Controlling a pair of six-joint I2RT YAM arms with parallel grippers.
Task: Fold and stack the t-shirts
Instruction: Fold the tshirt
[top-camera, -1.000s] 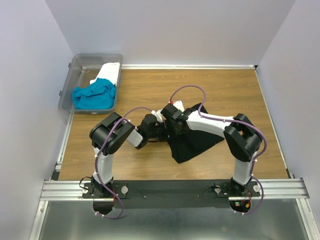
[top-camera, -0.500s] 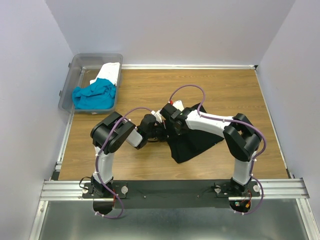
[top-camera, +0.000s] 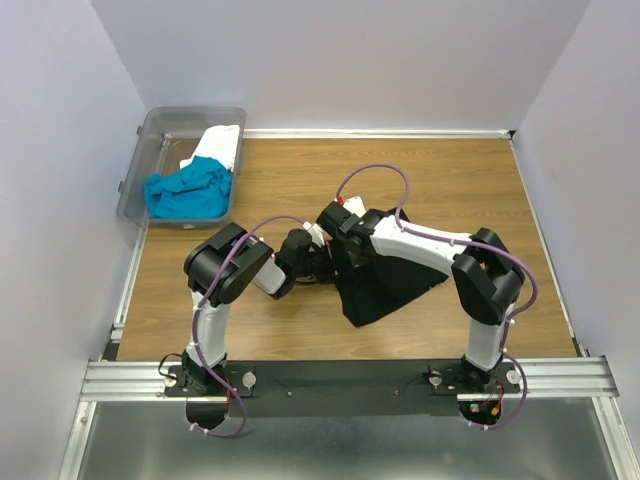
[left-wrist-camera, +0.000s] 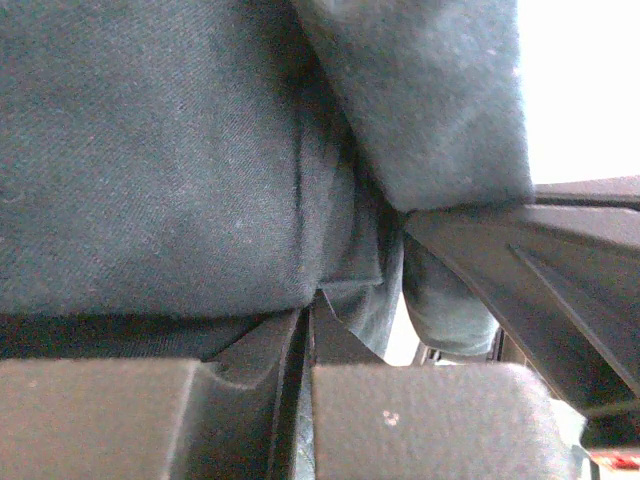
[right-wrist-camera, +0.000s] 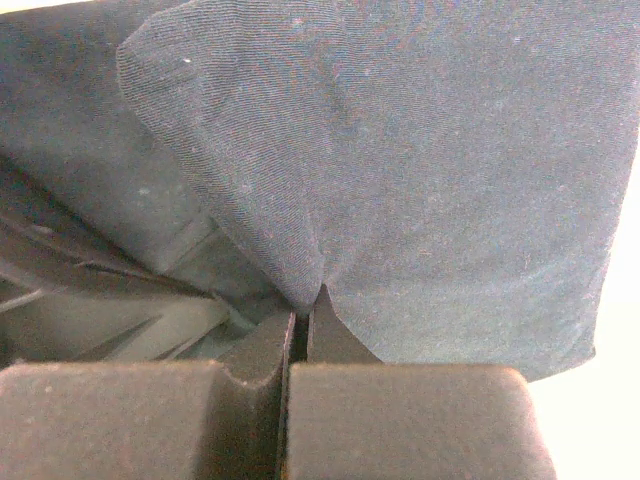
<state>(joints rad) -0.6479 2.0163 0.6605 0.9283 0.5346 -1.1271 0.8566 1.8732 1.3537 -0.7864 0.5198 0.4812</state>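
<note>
The black t-shirt (top-camera: 392, 285) lies bunched into a rough wedge on the worktop (top-camera: 300, 180), a little right of centre and nearer the near edge than the far one. Its left side is lifted where the two arms meet. The left gripper (left-wrist-camera: 308, 312) has its jaws drawn almost together on a fold of the dark cloth, which tucks down into the narrow slit between them. The right gripper (right-wrist-camera: 300, 308) has its jaws pressed tight, nipping a peak of the same fabric that fans out above it. The two pinches sit just beside each other at the shirt's left edge. That placement suggests the arms have each taken a spot on one hem or seam before any fold is made. The shirt is crumpled rather than laid out, so the folding proper looks not yet begun. The turquoise t-shirt (top-camera: 190, 192) and the white t-shirt (top-camera: 222, 146) wait heaped in the clear bin (top-camera: 133, 172) at the far left corner, well apart from the work. The likely risk is that one pinch holds more than one layer, so the cloth would open unevenly.
</note>
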